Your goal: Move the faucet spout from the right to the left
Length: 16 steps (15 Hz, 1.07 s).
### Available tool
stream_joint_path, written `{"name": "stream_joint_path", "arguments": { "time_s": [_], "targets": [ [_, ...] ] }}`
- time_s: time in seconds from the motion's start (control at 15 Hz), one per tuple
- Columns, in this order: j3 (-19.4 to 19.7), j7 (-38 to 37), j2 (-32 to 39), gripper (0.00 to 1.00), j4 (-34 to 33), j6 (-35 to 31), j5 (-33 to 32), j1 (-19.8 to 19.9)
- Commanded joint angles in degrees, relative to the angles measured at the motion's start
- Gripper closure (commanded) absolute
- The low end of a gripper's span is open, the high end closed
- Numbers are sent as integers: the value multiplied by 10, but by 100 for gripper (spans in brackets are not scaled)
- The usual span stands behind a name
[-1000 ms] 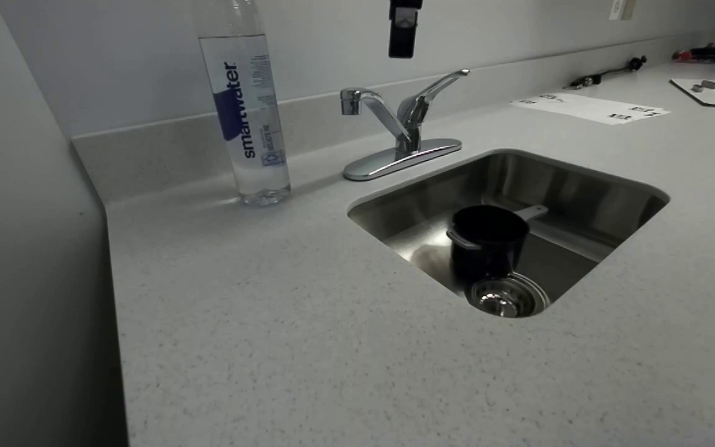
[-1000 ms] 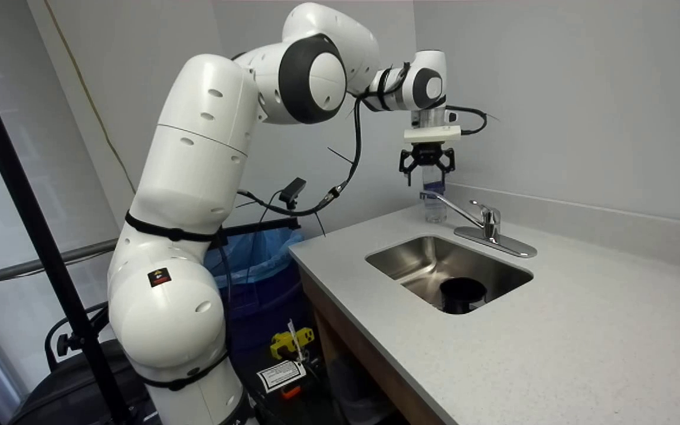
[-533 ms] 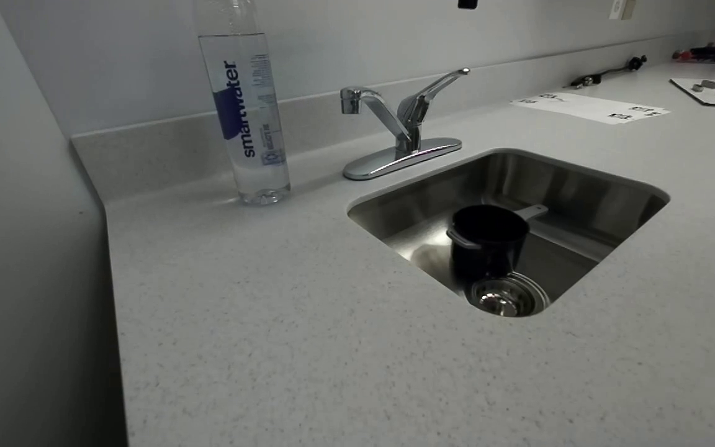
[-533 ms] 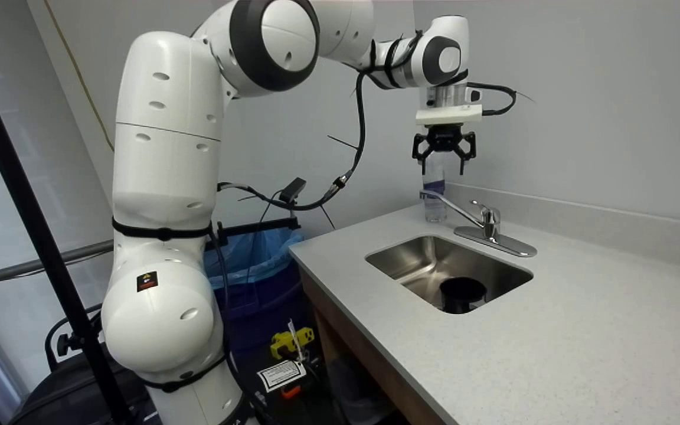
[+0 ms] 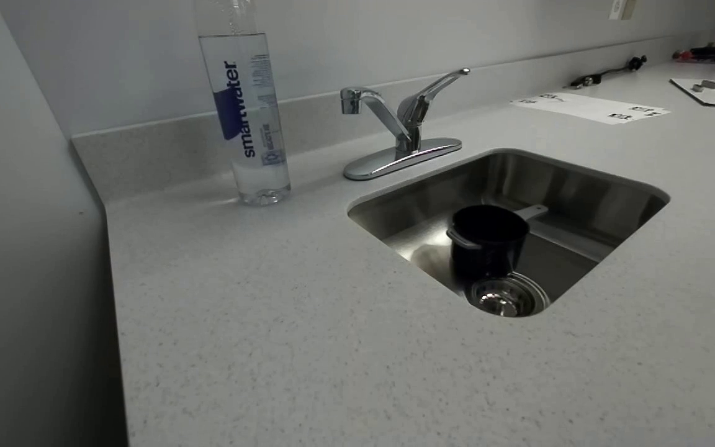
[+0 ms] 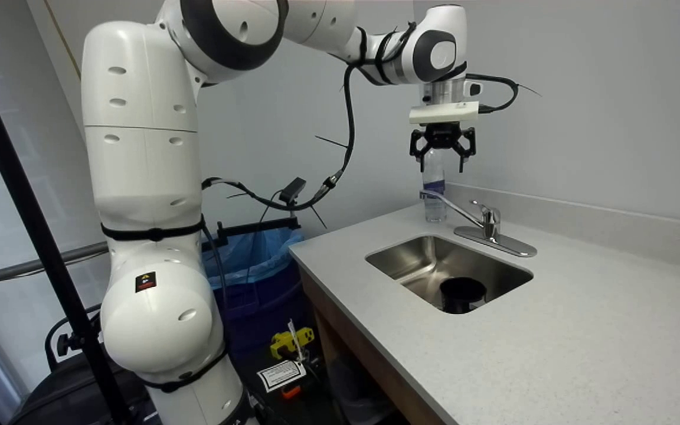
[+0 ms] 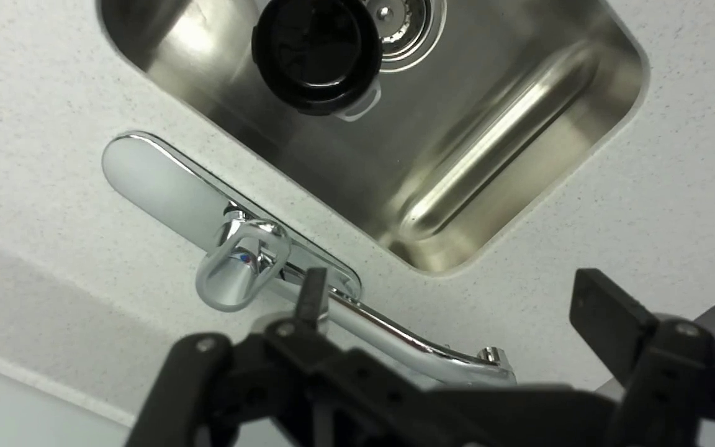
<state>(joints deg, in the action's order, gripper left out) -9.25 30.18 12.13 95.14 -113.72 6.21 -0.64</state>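
The faucet spout is a slim chrome tube with a downturned tip; it shows in both exterior views (image 5: 382, 112) (image 6: 455, 206) and in the wrist view (image 7: 395, 338). It swings out toward the bottle's side of the sink. The flat lever handle (image 5: 444, 82) angles up from the same faucet body over the oval base plate (image 6: 514, 247). My gripper (image 6: 441, 168) is open and empty, pointing down above the spout, apart from it. In the wrist view, the spout's tube and tip lie below and between the spread fingers (image 7: 450, 292). The gripper is outside the frame in an exterior view.
A tall water bottle (image 5: 249, 112) stands upright near the corner, behind the spout tip in an exterior view (image 6: 434, 209). A black pot (image 7: 317, 49) sits in the steel sink (image 7: 457, 112). The wall and backsplash (image 6: 600, 212) run behind the faucet. Paper sheets (image 5: 587, 108) lie farther along.
My gripper has risen and shifted right; its finger has left the top of an exterior view. The arm's elbow has drawn back and up. The spout, bottle and pot have not moved.
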Motion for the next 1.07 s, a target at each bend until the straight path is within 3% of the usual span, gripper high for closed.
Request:
{"name": "stream_joint_path", "arguments": {
  "time_s": [0.0,0.4,0.47,1.0],
  "targets": [
    [8,9,-40,0,55,-41,21,-1],
    [12,1,-57,0,85,-52,23,-3],
    [12,-2,-32,0,56,-42,5,-8],
    [12,-2,-30,0,57,-42,5,-8]
  ]
}}
